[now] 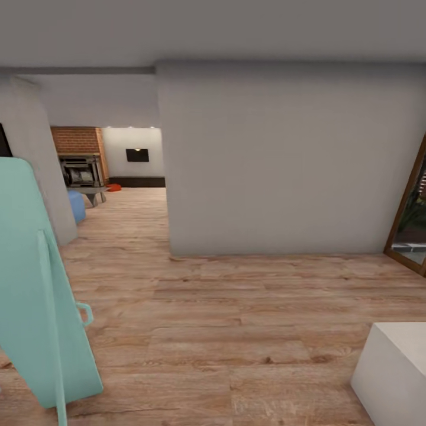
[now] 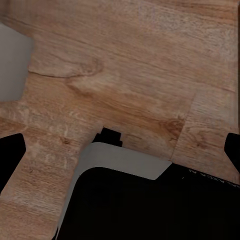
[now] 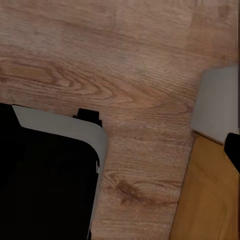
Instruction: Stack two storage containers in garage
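I am in a hallway on light wood-plank flooring (image 1: 236, 307). Far off at the left, through an opening, lies the living room with its red-brick fireplace (image 1: 80, 154). A small orange-red shape (image 1: 113, 187) lies on the floor there beside the fireplace; it looks like one storage container, too far off for detail. In the left wrist view my left gripper (image 2: 120, 150) hangs open over bare planks, its dark fingertips (image 2: 11, 155) at the picture's two edges. My right gripper (image 3: 120, 150) also stands open and empty, with one fingertip (image 3: 233, 150) showing. The garage is out of view.
A pale grey wall block (image 1: 284, 160) stands straight ahead, with the passage to its left. A tall teal panel (image 1: 35, 284) leans close at the left. A white box (image 1: 396, 373) sits near right, and a wood-framed glass door (image 1: 414, 219) is at the far right. A blue seat (image 1: 76, 205) is beside the passage.
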Controlling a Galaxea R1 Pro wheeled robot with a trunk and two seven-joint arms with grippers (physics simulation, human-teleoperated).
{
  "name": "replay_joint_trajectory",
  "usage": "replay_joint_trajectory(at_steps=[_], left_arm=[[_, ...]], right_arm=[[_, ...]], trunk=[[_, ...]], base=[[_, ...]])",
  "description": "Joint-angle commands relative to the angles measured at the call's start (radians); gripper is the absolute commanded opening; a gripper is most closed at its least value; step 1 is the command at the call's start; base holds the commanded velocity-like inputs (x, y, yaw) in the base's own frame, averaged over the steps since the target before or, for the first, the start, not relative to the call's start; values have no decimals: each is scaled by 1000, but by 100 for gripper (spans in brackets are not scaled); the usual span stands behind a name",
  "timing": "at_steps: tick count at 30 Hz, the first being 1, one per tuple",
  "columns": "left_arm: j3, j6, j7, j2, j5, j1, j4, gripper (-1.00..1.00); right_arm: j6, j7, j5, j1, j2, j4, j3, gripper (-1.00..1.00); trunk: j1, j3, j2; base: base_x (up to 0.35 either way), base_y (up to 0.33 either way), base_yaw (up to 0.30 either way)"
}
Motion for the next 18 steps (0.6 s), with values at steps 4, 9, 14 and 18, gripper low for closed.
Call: replay_joint_trajectory(at_steps=[4, 9, 14, 18], left_arm=[[-8, -3, 3, 0, 9, -1, 0, 100], [-8, -3, 3, -1, 9, -1, 0, 100], [-9, -3, 3, -1, 9, -1, 0, 100], [-9, -3, 3, -1, 9, -1, 0, 100]], right_arm=[[-6, -2, -3, -1, 0, 3, 8, 100], [-6, -5, -3, -1, -1, 3, 9, 100], [-5, -7, -3, -1, 0, 3, 9, 100], [-4, -8, -3, -1, 0, 3, 9, 100]], trunk=[[1, -1, -1], [1, -1, -1], [1, -1, -1], [1, -1, -1]], base=[[323, 0, 0], [323, 0, 0], [323, 0, 0], [323, 0, 0]])
